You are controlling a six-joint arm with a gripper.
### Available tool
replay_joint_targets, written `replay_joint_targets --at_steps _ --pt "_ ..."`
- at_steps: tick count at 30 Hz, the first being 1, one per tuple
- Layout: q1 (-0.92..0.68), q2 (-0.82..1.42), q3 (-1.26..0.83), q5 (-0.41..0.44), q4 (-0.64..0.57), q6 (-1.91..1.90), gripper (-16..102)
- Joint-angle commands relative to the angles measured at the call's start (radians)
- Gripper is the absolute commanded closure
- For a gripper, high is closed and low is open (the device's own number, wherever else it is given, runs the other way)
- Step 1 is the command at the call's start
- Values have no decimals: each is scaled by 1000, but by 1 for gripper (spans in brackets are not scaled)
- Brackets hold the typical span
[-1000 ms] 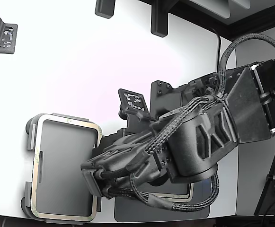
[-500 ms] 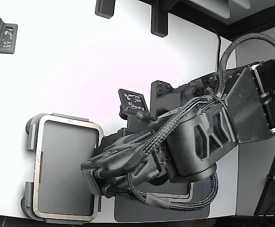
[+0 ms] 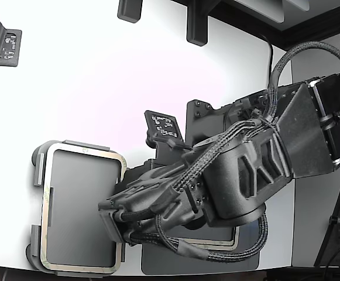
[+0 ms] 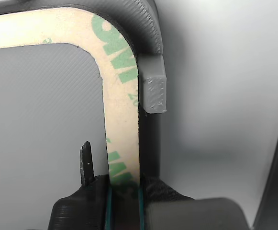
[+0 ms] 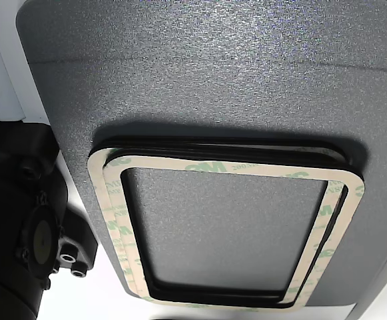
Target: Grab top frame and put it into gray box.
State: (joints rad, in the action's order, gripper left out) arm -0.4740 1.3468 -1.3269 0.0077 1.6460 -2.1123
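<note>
exterior view overhead, wrist view close on top frame [image 4: 122, 103], shared by both

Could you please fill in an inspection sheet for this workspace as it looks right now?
Surface: white table, mostly bare.
Job's things: top frame lies in the gray box at the exterior view's lower left; more frames are stacked on a dark mat.
Clutter: none seen.
Grippers: gripper straddles the frame's long side, one finger on each side of the strip; whether it is clamped cannot be told.
Cables: braided cables run along the arm.
Surroundings: black fixtures at the table's far edge.
</note>
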Motion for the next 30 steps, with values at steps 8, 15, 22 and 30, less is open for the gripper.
replay_joint_targets --at_steps 8,15,22,30 --pt "11 15 26 3 9 5 99" --pt "11 5 31 3 8 5 99" --pt "11 5 28 6 8 -2 99" --pt "8 18 -9 21 -32 -41 -14"
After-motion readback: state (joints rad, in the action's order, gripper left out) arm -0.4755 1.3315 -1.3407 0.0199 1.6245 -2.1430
